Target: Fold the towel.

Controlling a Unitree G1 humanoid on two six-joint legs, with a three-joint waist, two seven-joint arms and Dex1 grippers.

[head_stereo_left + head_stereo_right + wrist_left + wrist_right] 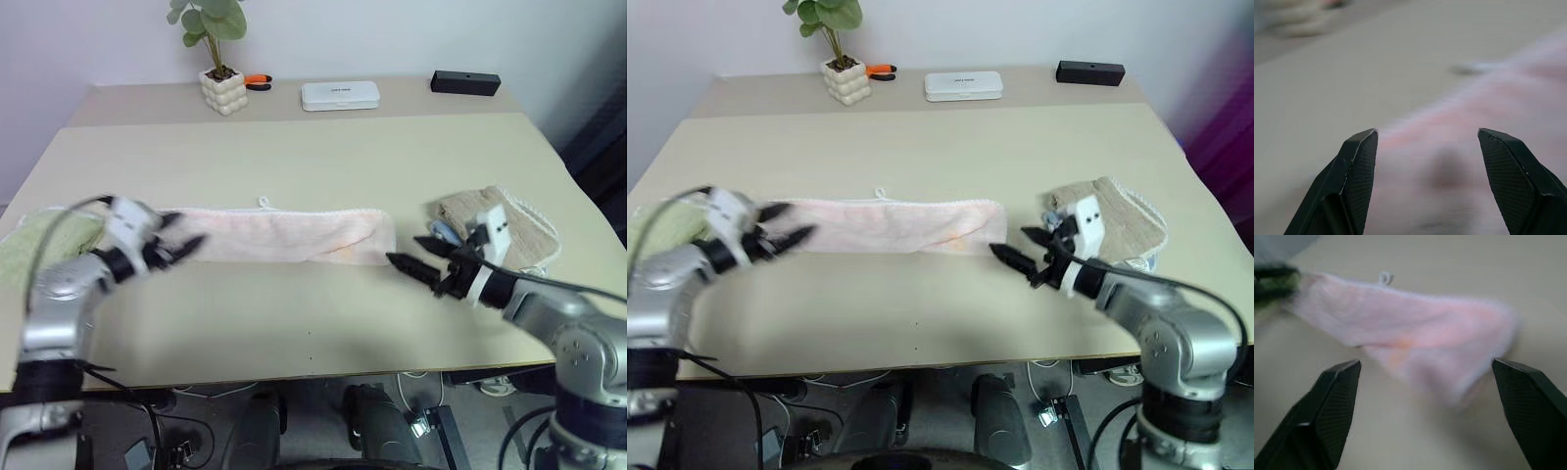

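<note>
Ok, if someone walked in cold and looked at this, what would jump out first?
A long pale pink towel lies folded into a strip across the middle of the table. Both grippers sit at its ends with fingers spread and holding nothing: the left gripper at the left end, the right gripper at the right. A beige towel lies beyond the right gripper.

Pale pink terry cloth towel [1415, 338] is smearing into blur in both wrist views, edging unreadable. Light green towel [39, 240] is getting cut by the picture edge and partly covered by the left arm. Beige knitted towel [524, 230] is partly hiding behind the right gripper [423, 262].
</note>
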